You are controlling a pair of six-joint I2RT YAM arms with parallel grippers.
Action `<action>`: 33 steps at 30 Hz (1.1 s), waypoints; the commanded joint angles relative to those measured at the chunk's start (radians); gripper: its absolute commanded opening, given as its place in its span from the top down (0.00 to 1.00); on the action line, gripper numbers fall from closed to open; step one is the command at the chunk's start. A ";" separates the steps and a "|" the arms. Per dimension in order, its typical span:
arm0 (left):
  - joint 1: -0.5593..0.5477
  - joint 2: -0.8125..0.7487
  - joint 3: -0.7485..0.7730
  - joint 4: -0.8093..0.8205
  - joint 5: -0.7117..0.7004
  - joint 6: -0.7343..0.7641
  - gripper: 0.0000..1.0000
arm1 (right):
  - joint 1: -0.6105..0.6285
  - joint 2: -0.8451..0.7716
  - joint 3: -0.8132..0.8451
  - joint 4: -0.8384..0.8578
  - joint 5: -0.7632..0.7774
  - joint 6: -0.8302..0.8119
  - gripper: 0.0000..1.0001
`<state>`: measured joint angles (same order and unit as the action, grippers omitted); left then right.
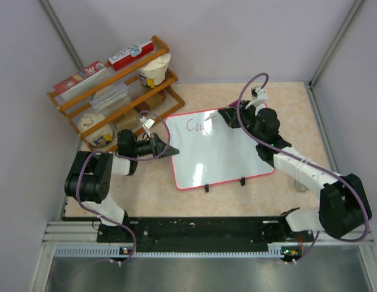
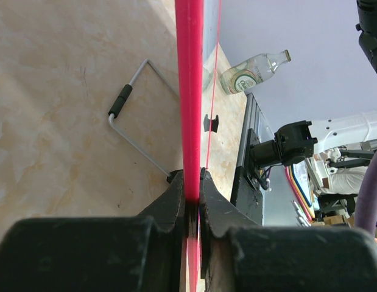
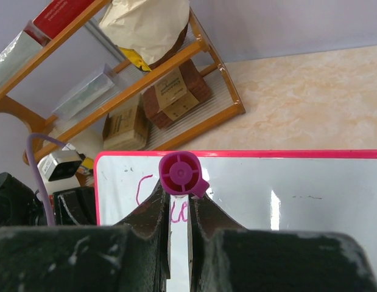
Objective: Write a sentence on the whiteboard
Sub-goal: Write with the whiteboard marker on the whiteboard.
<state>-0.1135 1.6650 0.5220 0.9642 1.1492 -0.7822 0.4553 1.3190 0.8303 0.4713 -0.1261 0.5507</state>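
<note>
The whiteboard (image 1: 225, 152), white with a pink-red rim, stands tilted mid-table, its two black clips (image 1: 207, 187) at the near edge. Purplish-pink handwriting (image 1: 198, 126) near its far left corner reads "Cou"; no more of the sentence shows. My left gripper (image 1: 165, 150) is shut on the board's left rim (image 2: 189, 91), jaws either side of it (image 2: 191, 188). My right gripper (image 1: 221, 115) is shut on a purple marker (image 3: 182, 173), held tip-down on the board (image 3: 285, 188) just right of the letters (image 3: 142, 188).
An orange wooden rack (image 1: 115, 85) with boxes, a paper cup and bags stands at the far left. A wire stand (image 2: 130, 121) lies under the board's edge. A glass bottle (image 2: 252, 70) stands on the table by the right arm.
</note>
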 commanded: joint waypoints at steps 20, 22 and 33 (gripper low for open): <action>0.002 -0.007 0.019 0.005 -0.037 0.077 1.00 | -0.004 -0.001 -0.025 -0.017 0.040 -0.052 1.00; 0.002 -0.008 0.019 0.004 -0.037 0.077 1.00 | -0.004 -0.009 -0.034 -0.017 0.040 -0.054 1.00; 0.001 -0.010 0.021 0.001 -0.039 0.080 1.00 | -0.006 -0.040 -0.089 -0.014 0.032 -0.055 1.00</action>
<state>-0.1135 1.6650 0.5228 0.9546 1.1477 -0.7826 0.4553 1.3048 0.7673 0.4694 -0.1028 0.5243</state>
